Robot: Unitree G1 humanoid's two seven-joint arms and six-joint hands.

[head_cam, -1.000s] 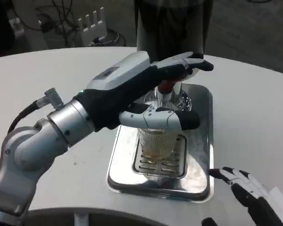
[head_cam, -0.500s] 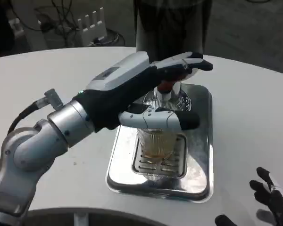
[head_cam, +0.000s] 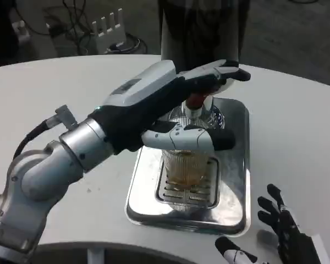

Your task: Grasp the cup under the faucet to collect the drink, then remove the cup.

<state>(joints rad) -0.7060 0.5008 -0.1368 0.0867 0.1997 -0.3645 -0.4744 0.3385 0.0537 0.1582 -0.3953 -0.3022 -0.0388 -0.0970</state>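
Item: cup point(head_cam: 186, 165), ribbed and clear, upright, long axis vertical, mouth toward the faucet point(head_cam: 197, 100); stands on the drip tray point(head_cam: 234, 181). My left hand point(head_cam: 165, 110) is at the faucet's red handle, above it, unchanged; filling likely continues. My right hand point(head_cam: 283, 234), fingers spread and empty, has shifted at the table's near edge.

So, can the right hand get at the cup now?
Probably yes: the left hand is at the faucet's red handle, above the cup, leaving its lower part free, and the right hand waits open at the table's edge.
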